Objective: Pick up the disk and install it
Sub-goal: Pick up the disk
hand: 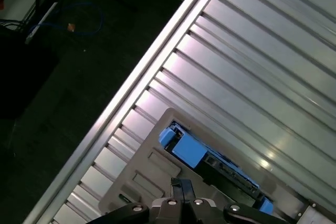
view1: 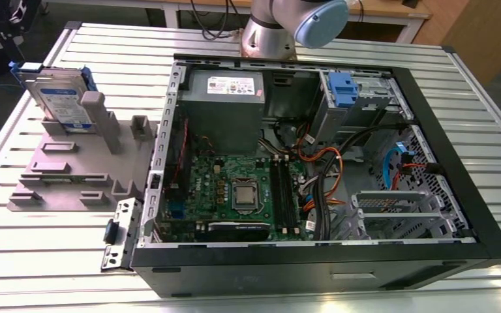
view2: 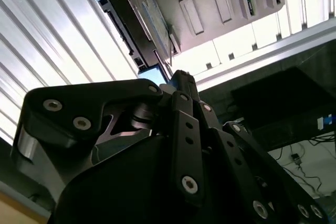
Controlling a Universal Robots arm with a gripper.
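Open black computer case (view1: 320,264) is lying nearest, on the slatted metal table (view1: 50,261). Just beside it, toward the exterior view's left, a grey fixture (view1: 68,173) is sitting; the disk (view1: 60,98) is standing on edge at its far end. In both wrist views the gripper (hand: 181,186) (view2: 181,77), jaws pressed together on nothing, is hanging apart from the disk. Arm (view1: 294,26) is rising farthest back.

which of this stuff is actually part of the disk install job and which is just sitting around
For the job: the disk, upright in the grey stand; the gripper; the open computer case.
Just there: power-supply box, motherboard, cables, slatted table.
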